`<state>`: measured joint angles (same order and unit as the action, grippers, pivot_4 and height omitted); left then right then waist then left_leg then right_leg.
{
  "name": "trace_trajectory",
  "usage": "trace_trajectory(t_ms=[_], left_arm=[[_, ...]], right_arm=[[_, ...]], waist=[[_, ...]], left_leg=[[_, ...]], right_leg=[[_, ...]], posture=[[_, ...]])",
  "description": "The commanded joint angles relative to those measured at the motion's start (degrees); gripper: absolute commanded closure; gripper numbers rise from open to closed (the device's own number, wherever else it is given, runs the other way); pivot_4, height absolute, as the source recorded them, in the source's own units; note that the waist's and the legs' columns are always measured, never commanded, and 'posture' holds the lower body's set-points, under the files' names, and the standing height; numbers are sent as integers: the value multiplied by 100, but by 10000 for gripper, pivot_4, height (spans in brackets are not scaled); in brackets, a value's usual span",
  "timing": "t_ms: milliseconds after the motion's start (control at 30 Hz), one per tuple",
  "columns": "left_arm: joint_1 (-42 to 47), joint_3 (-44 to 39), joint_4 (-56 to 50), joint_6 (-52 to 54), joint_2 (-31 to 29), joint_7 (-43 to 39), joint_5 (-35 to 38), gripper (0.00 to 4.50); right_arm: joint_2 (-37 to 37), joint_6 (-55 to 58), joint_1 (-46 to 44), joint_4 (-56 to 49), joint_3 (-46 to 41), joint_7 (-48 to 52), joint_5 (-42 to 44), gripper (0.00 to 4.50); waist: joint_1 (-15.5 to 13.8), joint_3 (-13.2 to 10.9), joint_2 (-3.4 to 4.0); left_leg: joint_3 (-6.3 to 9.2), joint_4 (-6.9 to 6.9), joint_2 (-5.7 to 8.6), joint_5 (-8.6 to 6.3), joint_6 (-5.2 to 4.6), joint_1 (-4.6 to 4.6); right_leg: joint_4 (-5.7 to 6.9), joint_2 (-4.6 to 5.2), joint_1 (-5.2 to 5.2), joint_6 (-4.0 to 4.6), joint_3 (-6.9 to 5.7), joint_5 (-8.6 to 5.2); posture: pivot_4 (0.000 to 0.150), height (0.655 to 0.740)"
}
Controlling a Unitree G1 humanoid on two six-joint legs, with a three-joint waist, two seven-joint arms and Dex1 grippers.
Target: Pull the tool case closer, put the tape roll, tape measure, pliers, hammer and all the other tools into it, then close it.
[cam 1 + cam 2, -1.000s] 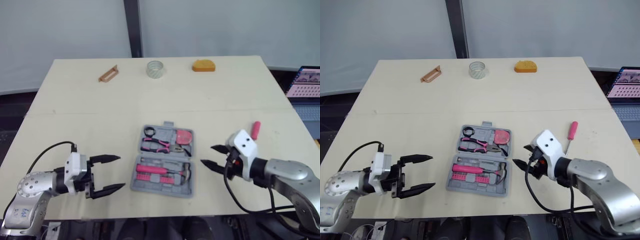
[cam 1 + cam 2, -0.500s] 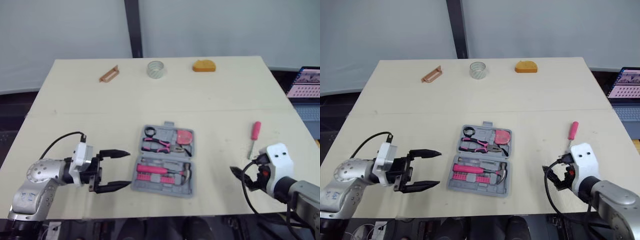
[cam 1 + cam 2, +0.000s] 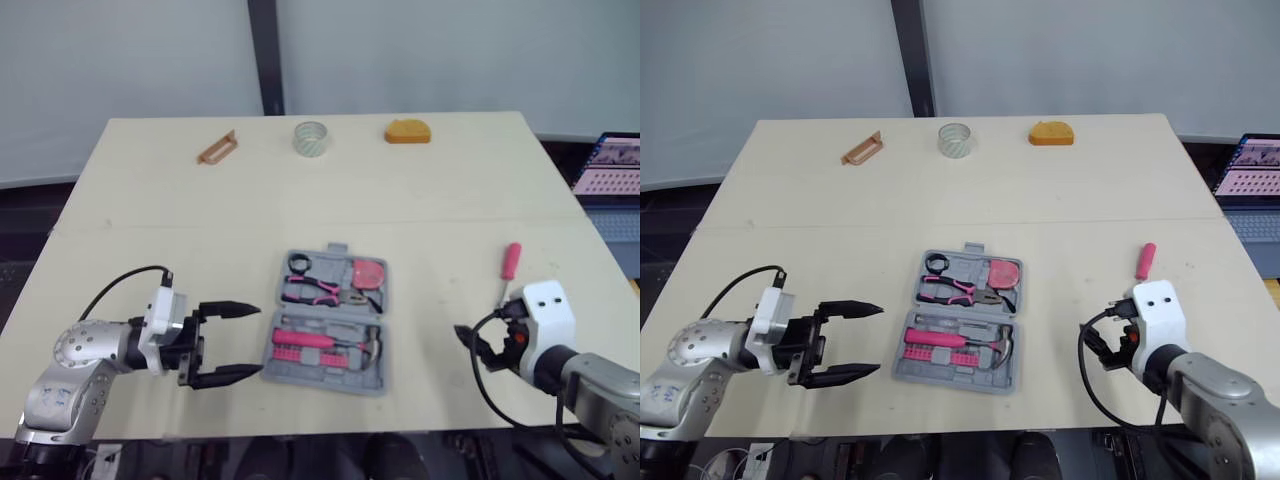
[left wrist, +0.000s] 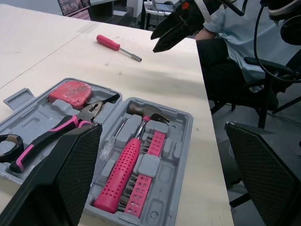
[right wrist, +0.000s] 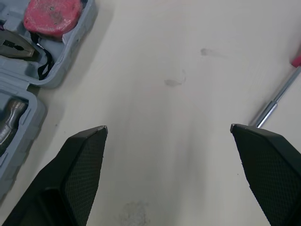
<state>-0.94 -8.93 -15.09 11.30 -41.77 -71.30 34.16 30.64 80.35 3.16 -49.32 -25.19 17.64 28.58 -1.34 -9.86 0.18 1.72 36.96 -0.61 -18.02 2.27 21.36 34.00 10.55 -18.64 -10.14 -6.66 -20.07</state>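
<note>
My left end effector (image 3: pixel 236 342) hangs with its fingers spread wide and nothing between them, just beside the left edge of the tool case (image 3: pixel 330 320) and not touching it. My right end effector (image 5: pixel 168 127) is spread wide too, empty, above bare worktop (image 3: pixel 300 210) between the case and the screwdriver (image 3: pixel 510 262).

The case lies open near the front edge, with the pliers (image 3: pixel 315 291), a red tape measure (image 3: pixel 368 272) and the hammer (image 3: pixel 325 341) seated in it. The tape roll (image 3: pixel 312 138), an orange object (image 3: pixel 407 131) and a brownish flat tool (image 3: pixel 217 148) sit well apart from it along the far edge.

A second ago my right end effector was close to the case's right side; now it is back toward the front right corner. My left one has come nearer the case, then held over the last half second.

My right wrist housing covers the tip of the screwdriver's shaft in the head views. In the right wrist view its handle is cut off at the edge. I cannot tell what the orange object is.
</note>
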Motion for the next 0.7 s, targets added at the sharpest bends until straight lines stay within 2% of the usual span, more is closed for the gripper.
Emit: trace_trajectory(t_ms=[33, 300, 467, 700], left_arm=[[-59, -72, -131, -54, -31, 30, 7, 0], [65, -29, -104, -56, -7, 88, -3, 0], [133, 6, -125, -68, 49, 174, -40, 0], [52, -35, -237, -73, 42, 316, -56, 0]], right_arm=[[-20, -29, -37, -30, -57, -161, -131, 570], [-160, -69, -820, 648, -88, -660, -604, 570], [-255, -6, -2062, 2121, -6, -1020, -965, 570], [-148, -746, -3115, 4096, 140, -1206, -1407, 570]], waist=[[0, 0, 0], [16, -1, 1], [46, -2, 3], [88, -3, 5]], left_leg=[[-2, 1, 0, -1, -1, 0], [-7, 2, 0, -2, -2, -1], [-17, 4, -4, -3, -2, -1], [-37, -3, -8, -3, -2, 0]], right_leg=[[0, 0, 0, 0, 1, 0], [2, 0, -4, 1, 7, 0], [4, -3, -9, 4, 15, 2], [6, -4, -25, 7, 27, 3]], posture=[[1500, 7400], [1500, 7400], [1500, 7400], [1500, 7400]])
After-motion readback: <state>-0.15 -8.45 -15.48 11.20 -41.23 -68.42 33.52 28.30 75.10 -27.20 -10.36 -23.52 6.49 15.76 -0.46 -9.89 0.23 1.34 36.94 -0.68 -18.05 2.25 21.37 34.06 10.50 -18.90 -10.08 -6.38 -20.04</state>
